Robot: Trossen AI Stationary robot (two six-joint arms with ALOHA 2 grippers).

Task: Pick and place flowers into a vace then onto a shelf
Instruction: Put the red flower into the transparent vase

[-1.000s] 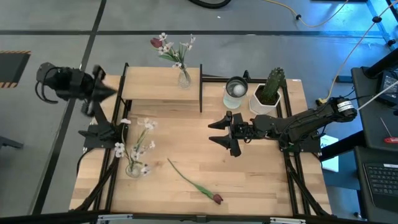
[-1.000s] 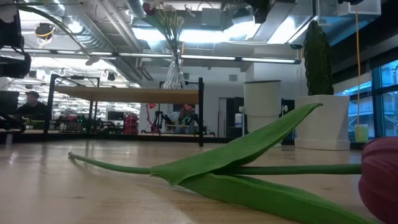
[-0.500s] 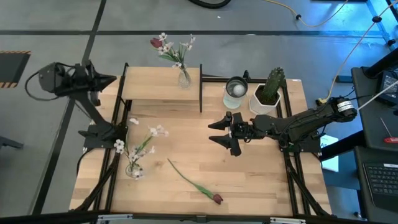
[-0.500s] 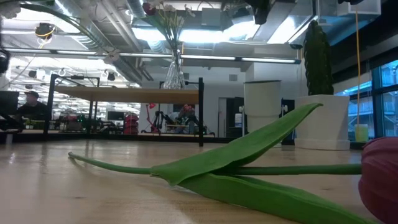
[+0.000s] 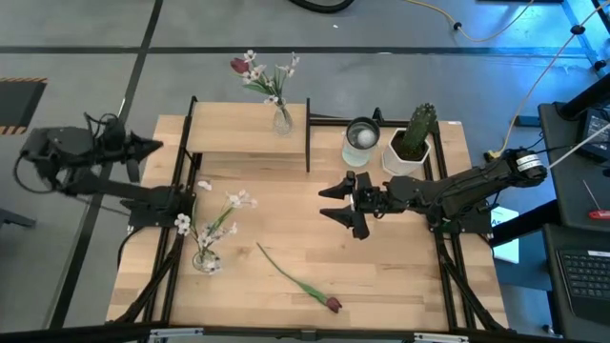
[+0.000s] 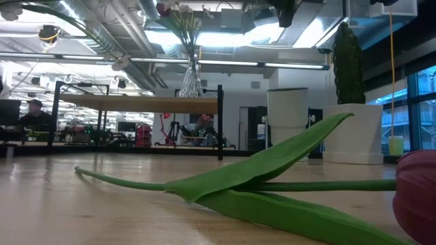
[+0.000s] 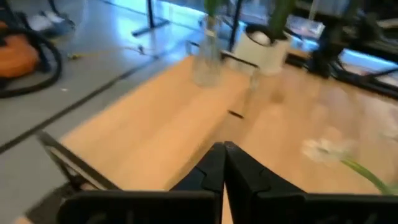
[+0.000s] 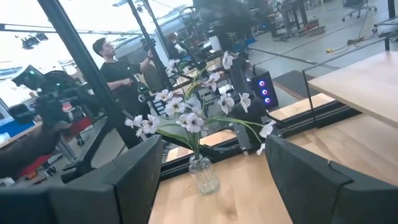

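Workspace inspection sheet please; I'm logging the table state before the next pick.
Surface: wooden tabletop, mostly bare in the middle.
Job's things: shelf carries a glass vase of flowers; a second vase of white blossoms stands on the tabletop near its left edge; a red tulip lies loose at the front.
Clutter: cactus in a white pot and a round cup at the back right.
Grippers: left gripper shut, off the table's left edge; right gripper open, over the table's middle.
Cables: a yellow cable on the floor to the right.
Surroundings: a person beyond the table.
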